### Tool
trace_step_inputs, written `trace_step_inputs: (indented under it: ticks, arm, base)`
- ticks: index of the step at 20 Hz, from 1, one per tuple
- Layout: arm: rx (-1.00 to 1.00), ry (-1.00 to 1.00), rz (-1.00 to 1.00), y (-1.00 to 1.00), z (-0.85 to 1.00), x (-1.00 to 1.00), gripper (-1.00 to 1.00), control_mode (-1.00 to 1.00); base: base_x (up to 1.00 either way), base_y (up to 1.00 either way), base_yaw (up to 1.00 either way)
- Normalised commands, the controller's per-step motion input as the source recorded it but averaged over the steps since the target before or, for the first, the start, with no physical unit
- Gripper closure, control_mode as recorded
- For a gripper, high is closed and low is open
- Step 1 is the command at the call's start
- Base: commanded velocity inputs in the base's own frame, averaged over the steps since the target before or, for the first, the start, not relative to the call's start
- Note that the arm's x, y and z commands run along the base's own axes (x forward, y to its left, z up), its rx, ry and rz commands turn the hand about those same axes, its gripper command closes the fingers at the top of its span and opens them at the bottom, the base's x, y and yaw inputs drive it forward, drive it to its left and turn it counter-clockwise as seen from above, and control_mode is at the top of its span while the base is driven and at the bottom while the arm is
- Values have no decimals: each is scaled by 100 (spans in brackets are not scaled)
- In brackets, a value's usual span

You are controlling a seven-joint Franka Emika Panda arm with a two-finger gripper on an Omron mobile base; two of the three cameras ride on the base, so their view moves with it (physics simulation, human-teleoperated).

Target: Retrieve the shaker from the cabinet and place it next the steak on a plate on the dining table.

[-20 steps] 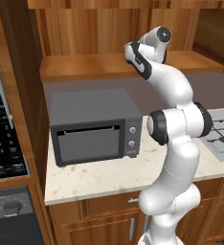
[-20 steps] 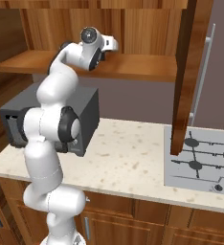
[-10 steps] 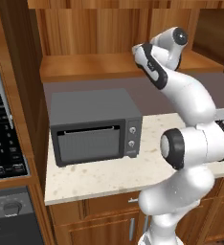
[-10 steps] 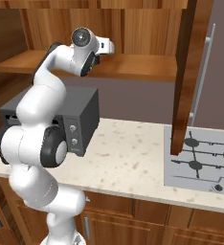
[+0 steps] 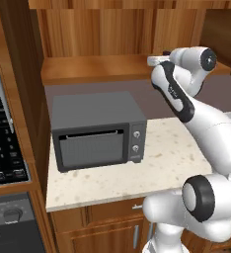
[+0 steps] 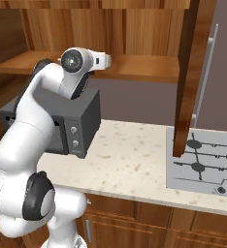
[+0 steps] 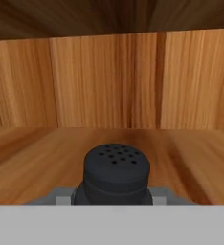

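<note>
The black shaker [image 7: 115,177] fills the bottom centre of the hand view, its perforated top facing me. Grey finger pads [image 7: 61,197] press against its two sides, so my gripper [image 7: 113,197] is shut on the shaker. It stands on, or just above, the wooden shelf of the brown cabinet [image 7: 32,158]; I cannot tell which. In the left base view my gripper [image 5: 156,60] reaches over the shelf [image 5: 93,69] at its right part. In the right base view my gripper [image 6: 107,61] is at the shelf [image 6: 144,68]. The shaker is hidden behind the hand in both base views.
A dark grey toaster oven stands on the speckled counter [image 5: 176,148] under the shelf. A brown open cabinet door [image 6: 188,72] hangs to the right above a grey stovetop [image 6: 207,160]. An oven control panel [image 5: 1,138] is at the far left.
The arm's elbow and lower links have swung down and back. The hand has shifted a little back towards the arm's base. The scene behind has not moved.
</note>
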Motion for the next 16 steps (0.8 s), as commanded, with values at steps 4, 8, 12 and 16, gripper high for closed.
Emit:
trace_step_inputs:
  ticks: [4,8,12,16]
  arm:
    - [0,0,0,0,17,-100,100,-100]
    - [0,17,0,6,0,-100,100,-100]
    - [0,15,0,0,-3,-100,100,-100]
    - [0,-2,1,1,-31,-100,100,-100]
  base:
    - [0,0,0]
    - [0,0,0]
    - [0,0,0]
    - [0,0,0]
